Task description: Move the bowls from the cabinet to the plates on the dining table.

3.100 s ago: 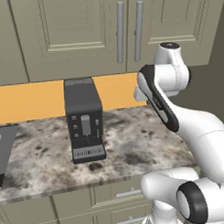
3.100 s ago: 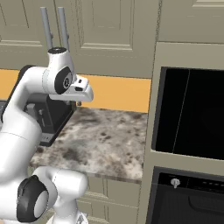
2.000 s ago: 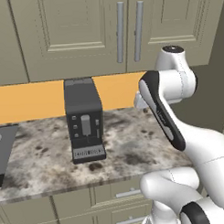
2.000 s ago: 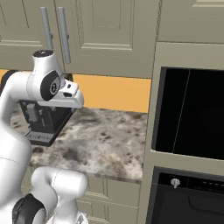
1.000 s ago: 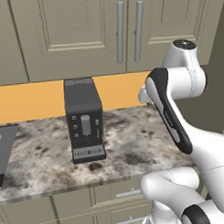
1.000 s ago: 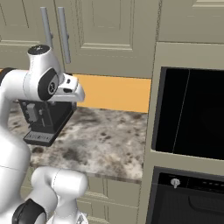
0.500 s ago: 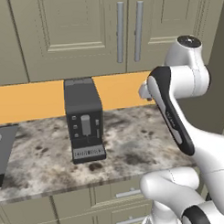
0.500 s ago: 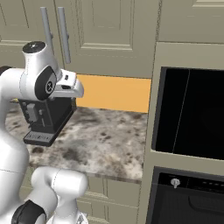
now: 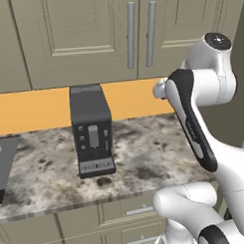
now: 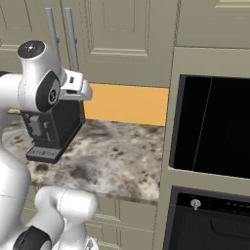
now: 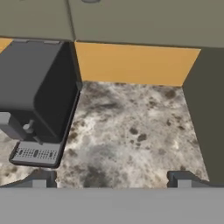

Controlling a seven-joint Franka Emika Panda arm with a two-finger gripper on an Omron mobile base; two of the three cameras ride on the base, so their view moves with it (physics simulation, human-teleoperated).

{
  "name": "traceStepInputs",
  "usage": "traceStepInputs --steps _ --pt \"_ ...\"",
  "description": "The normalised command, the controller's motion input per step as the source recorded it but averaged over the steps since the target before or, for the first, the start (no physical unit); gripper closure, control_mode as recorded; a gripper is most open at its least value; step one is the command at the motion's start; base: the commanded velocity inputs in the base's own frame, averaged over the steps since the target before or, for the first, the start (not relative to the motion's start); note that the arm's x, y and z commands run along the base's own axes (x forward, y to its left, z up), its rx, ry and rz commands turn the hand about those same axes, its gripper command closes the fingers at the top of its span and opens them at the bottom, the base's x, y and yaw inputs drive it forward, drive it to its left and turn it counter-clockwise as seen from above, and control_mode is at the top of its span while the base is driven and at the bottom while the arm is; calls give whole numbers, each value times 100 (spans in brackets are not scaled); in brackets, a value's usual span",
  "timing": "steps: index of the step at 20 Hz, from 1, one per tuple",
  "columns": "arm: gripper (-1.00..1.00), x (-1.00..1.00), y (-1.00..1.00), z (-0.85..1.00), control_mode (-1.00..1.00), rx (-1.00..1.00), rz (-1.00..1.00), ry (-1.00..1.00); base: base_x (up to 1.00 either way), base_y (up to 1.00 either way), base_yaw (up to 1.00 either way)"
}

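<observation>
Hand view: claw spread wide, nothing between tips, hanging over speckled bench beside dark coffee machine. Left base view: cabinet above the bench, both doors shut, two silver handles side by side; its contents are hidden. Black oven at right.

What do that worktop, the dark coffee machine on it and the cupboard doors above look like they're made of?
The worktop looks like polished stone, going by its grey, brown and cream speckling. The coffee machine seems to be matte dark plastic or painted metal: flat, without shine. The cabinet doors look like painted wood with framed panels, and their bar handles like brushed metal.
</observation>
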Motion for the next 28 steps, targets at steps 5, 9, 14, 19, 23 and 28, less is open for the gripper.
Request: traceStepInputs --steps 5,9,14,19,23,28 --pt "-100 3 0 39 -100 1 2 -9 0 0 0" --pt "-100 1 0 50 -100 3 0 0 0 0 0" --pt "-100 10 0 49 -100 1 0 0 0 0 0" --pt "-100 5 0 40 -100 0 0 0 0 0 0" --pt "-100 14 0 23 -100 0 0 -3 0 0 0" --pt "-100 11 1 -3 -100 -2 0 -2 0 0 0"
